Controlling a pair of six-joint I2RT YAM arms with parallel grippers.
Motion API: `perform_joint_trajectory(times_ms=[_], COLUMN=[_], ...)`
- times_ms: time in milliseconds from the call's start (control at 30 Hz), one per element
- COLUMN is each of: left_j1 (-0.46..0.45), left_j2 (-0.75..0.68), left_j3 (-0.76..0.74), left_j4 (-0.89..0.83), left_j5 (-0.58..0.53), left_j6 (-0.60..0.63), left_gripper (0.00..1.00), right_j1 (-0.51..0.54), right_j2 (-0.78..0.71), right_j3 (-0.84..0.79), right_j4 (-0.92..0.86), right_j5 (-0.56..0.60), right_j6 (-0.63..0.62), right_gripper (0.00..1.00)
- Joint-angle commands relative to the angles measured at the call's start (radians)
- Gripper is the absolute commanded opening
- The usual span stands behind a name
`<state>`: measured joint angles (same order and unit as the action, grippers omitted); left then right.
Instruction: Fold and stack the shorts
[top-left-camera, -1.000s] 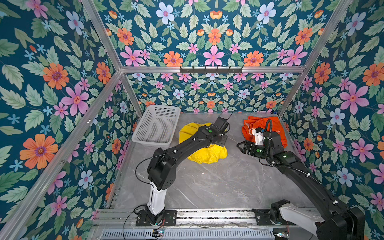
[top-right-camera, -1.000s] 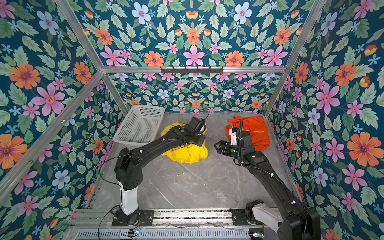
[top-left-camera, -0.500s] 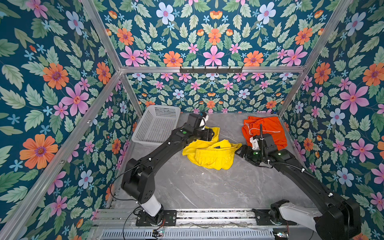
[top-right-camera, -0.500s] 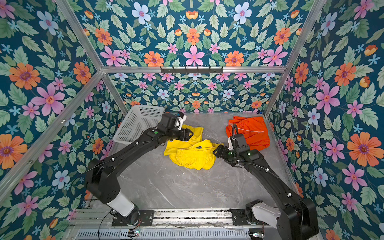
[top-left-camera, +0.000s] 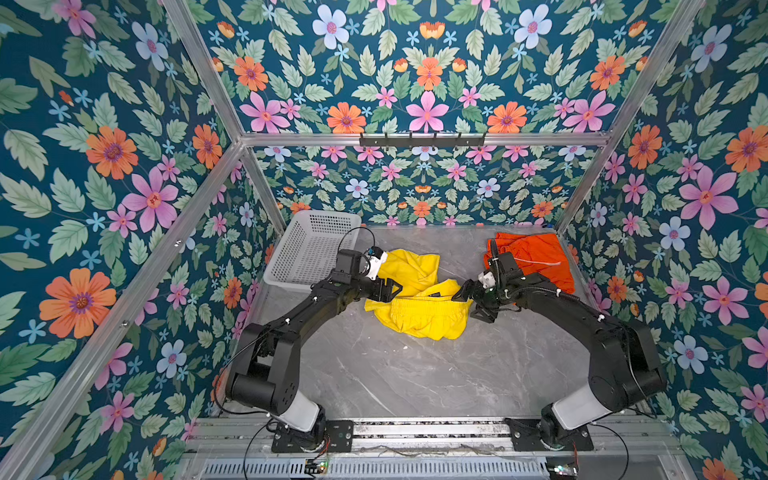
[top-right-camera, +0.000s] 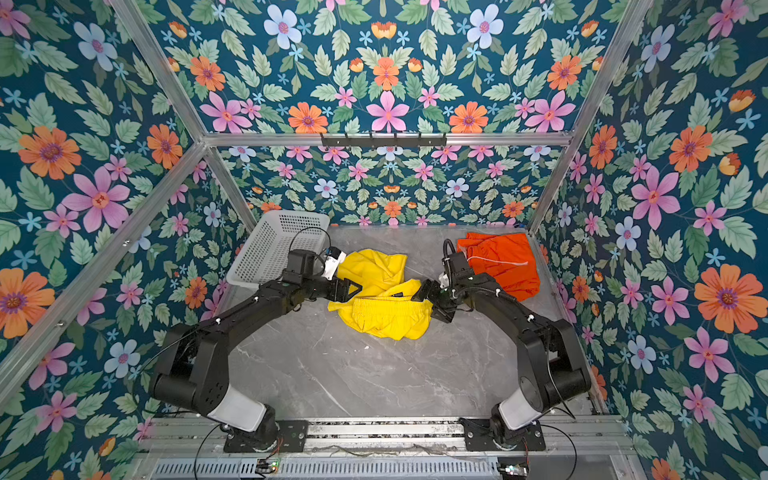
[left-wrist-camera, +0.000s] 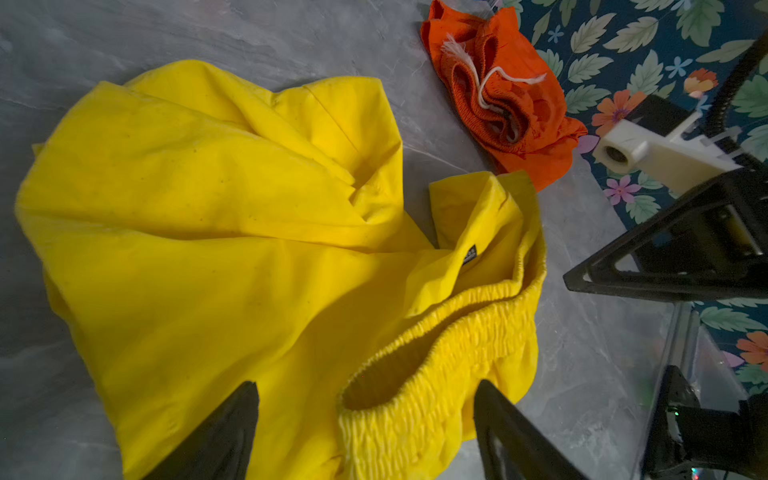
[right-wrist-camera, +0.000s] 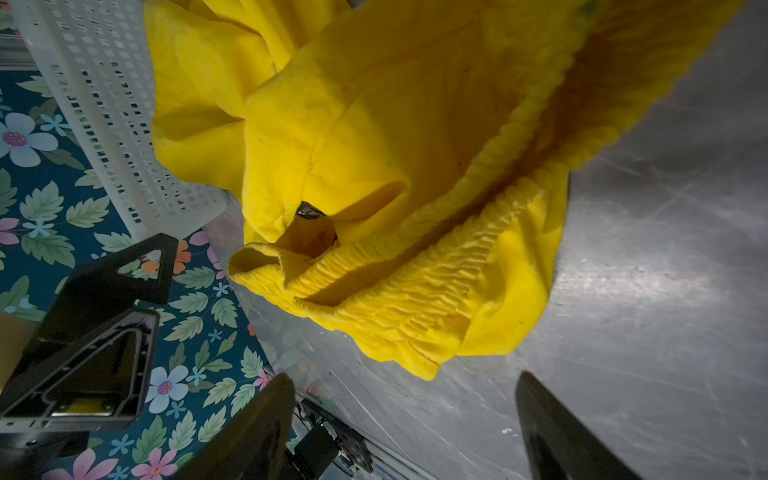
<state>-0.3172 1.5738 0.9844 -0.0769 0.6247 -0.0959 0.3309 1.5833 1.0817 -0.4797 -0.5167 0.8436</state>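
Note:
The yellow shorts lie crumpled at mid-table, gathered waistband toward the front. My left gripper is open at their left edge. In the left wrist view its fingers stand on either side of one waistband end of the yellow shorts, not pinching it. My right gripper is open at the right edge. Between its fingertips there is bare table, just short of the yellow shorts. The orange shorts lie bunched at the back right, untouched.
A white perforated basket stands at the back left, close behind my left arm. Floral walls close in the grey marble table on three sides. A metal rail runs along the front.
My left gripper has opened and let go of the yellow shorts, which were dragged out of a bunch and now lie spread wider. The right gripper has stayed open and moved in to their right edge.

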Motion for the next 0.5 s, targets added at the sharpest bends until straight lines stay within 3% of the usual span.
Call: perform_joint_trajectory(times_ms=[0,167,300,467], left_j1=[0.015,0.017,0.017,0.013], left_j2=[0.042,0.118,0.172,0.213], left_j3=[0.0,-0.006,-0.011,-0.022], left_j4=[0.027,0.017,0.018,0.036], left_j5=[0.116,0.21,0.206,0.288], left_j6=[0.071,0.136,0.146,0.148], left_gripper=[0.83,0.82,0.8,0.75], right_j1=[-0.001,0.003,0.003,0.004], right_j2=[0.038,0.106,0.138,0.178], right_j3=[0.022,0.047,0.05,0.059], right_j4=[0.03,0.034,0.041,0.073], right_j5=[-0.031,-0.049,-0.044,-0.06], right_j6=[0.005,0.0,-0.002,0.01], right_gripper=[0.83,0.82,0.81,0.8])
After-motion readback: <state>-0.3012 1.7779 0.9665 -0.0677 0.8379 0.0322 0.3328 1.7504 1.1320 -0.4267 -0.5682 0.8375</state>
